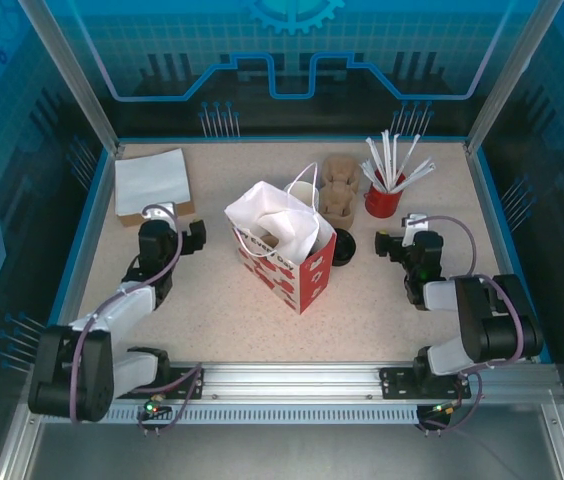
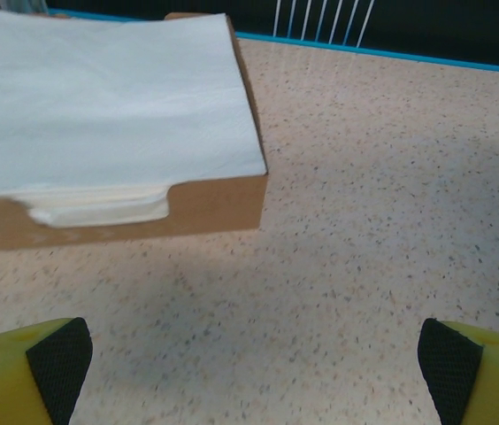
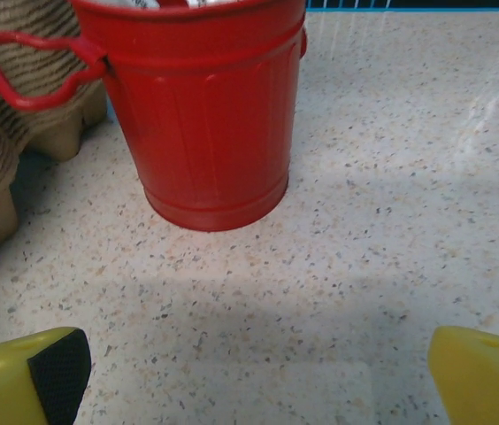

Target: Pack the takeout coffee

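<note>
The takeout coffee's white paper cup (image 1: 302, 194) stands behind the red and white paper bag (image 1: 284, 252), partly hidden by the bag's rim. Its round black lid (image 1: 343, 247) lies on the table just right of the bag. My left gripper (image 1: 172, 222) (image 2: 254, 363) hangs open over bare table, left of the bag and facing a napkin box. My right gripper (image 1: 399, 228) (image 3: 258, 367) is open too, low over the table right of the lid, with nothing between its fingers.
A brown box of white napkins (image 1: 152, 187) (image 2: 112, 124) sits at the back left. The brown moulded cup carrier (image 1: 338, 195) (image 3: 2, 168) stands behind the bag. A red cup of white straws (image 1: 384, 196) (image 3: 205, 115) is directly ahead of the right gripper.
</note>
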Robot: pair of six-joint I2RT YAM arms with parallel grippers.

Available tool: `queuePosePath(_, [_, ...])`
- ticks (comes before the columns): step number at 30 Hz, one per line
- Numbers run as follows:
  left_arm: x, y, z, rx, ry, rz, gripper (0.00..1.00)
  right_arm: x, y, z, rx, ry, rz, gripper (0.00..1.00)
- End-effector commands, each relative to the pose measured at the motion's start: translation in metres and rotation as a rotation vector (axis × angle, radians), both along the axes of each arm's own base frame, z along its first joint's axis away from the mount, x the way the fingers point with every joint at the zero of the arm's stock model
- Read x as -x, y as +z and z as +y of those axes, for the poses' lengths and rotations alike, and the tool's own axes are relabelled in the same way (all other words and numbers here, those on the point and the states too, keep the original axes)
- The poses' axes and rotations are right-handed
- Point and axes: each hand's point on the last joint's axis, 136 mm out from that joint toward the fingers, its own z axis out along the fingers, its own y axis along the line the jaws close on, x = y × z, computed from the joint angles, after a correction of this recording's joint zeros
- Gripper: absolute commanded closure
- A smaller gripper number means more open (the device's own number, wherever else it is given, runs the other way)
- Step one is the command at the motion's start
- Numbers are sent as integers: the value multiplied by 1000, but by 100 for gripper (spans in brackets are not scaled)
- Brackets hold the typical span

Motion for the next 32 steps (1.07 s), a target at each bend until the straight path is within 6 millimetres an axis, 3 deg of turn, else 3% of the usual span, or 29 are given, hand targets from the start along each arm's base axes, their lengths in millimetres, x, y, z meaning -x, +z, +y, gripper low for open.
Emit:
queuePosePath(1, [-17,11,-9,-37,-78,-103,1,-21,25,6,10,47,-73,0])
queuePosePath(9, [-21,-30,-14,-45,-111,-123,1,-23,24,9,31,50,-58,0])
queuePosePath(11, [-25,-40,-6,-48,-61,-71,1,-24,24,12,51,57,-50,0])
queuePosePath(14, [-31,-37,2,-19,-32,-59,1,-26,23,19,67,88,-44,0])
queuePosePath(32, [-31,-37,2,-20,-32,-59,1,-26,23,20,62,96,-40,0])
